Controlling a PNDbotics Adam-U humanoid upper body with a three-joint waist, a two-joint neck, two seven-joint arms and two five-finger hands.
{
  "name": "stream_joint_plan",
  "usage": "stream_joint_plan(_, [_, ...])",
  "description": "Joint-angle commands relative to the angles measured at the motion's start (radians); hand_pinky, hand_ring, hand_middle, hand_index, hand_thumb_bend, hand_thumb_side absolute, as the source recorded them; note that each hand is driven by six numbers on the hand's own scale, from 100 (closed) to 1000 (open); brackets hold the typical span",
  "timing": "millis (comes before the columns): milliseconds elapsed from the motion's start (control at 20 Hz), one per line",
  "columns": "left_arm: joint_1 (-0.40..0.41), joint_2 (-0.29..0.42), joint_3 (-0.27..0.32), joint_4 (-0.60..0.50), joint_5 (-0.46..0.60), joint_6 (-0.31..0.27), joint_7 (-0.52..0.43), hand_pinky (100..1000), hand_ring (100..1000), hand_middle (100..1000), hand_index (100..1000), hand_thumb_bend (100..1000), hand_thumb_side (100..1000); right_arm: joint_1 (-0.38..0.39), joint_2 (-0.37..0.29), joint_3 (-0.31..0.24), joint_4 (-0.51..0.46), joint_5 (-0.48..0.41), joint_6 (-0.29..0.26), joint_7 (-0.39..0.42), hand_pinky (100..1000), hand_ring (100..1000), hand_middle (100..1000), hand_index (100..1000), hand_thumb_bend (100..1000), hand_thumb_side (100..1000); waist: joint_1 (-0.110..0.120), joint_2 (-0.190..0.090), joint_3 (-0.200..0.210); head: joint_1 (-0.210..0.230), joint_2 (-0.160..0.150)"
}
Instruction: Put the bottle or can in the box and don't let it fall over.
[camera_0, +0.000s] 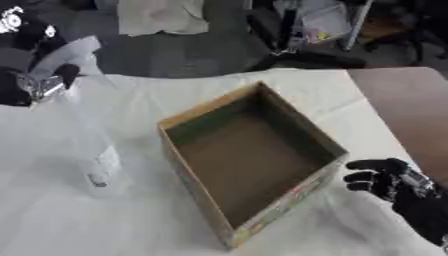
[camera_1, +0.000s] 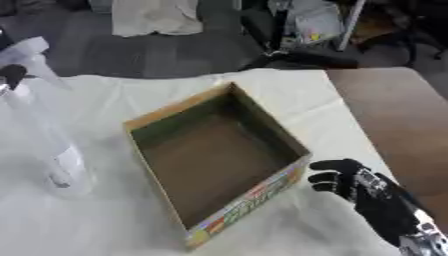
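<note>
A tall clear plastic bottle (camera_0: 90, 145) with a white cap stands tilted at the left of the table, its base on or just above the white cloth. My left hand (camera_0: 42, 82) comes in from the upper left and is curled round the bottle near its neck. An open cardboard box (camera_1: 249, 199), brown inside with colourful print on its near wall, sits in the middle with nothing in it. My right hand (camera_0: 382, 177) rests at the lower right, its fingers relaxed and close to the box's right corner. Whether they touch the box I cannot tell.
A white cloth (camera_0: 105, 225) covers most of the table. Bare brown tabletop (camera_0: 402, 100) shows at the right. Beyond the far edge lies a dark floor with a cloth and cluttered gear.
</note>
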Motion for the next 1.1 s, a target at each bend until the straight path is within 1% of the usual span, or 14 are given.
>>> stream_joint_plan(50, [-0.028, 0.017, 0.010, -0.011, 0.006, 0.005, 0.004, 552, 446, 218, 362, 100, 289, -0.003, -0.012, -0.003, -0.011, 0.009, -0.001, 0.002, 812, 788, 802, 770, 100, 880, -0.001, -0.021, 0.002, -0.001, -0.015])
stream_joint_plan(350, [-0.032, 0.019, 0.013, -0.019, 0.003, 0.002, 0.006, 551, 423, 196, 350, 100, 242, -0.002, -0.011, -0.003, -0.011, 0.008, -0.001, 0.004, 813, 789, 803, 770, 100, 880, -0.001, -0.022, 0.003, -0.002, -0.012])
stream_joint_plan(850, [-0.035, 0.020, 0.018, -0.027, 0.003, -0.001, 0.003, 548, 408, 177, 339, 100, 225, -0.001, -0.008, -0.003, -0.010, 0.010, 0.002, 0.006, 815, 789, 805, 771, 100, 892, -0.001, -0.024, 0.004, -0.003, -0.010])
stream_joint_plan(1100, [-0.039, 0.018, 0.019, -0.029, 0.002, 0.000, 0.006, 541, 397, 160, 331, 100, 202, -0.001, -0.006, -0.002, -0.010, 0.012, 0.004, 0.009, 816, 790, 807, 772, 100, 894, -0.001, -0.025, 0.004, -0.004, -0.011])
